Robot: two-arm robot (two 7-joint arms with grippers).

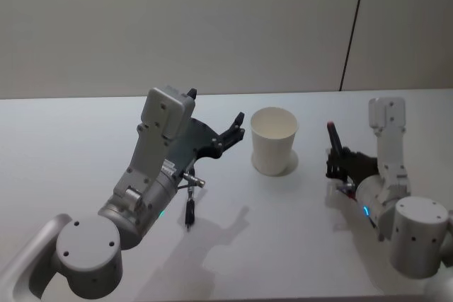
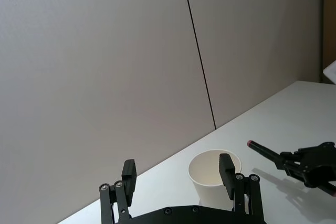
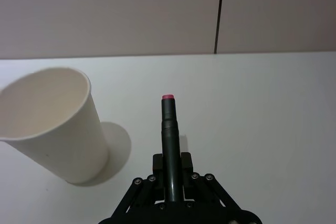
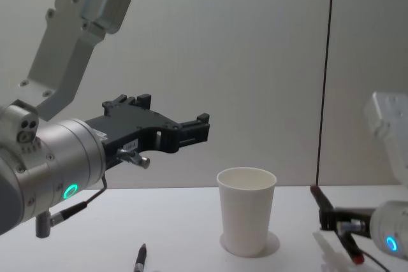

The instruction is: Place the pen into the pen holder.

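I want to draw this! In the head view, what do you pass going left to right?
Loose dark pen → open left gripper → white paper cup → right gripper gripping the pink-tipped pen.

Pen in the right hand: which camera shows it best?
Right wrist view: the pen is close up, barrel and pink tip clear, clamped in the right hand. Head view shows it small, right of the pen holder; left wrist view, far off; chest view, low near the edge. Left hand hovers open.
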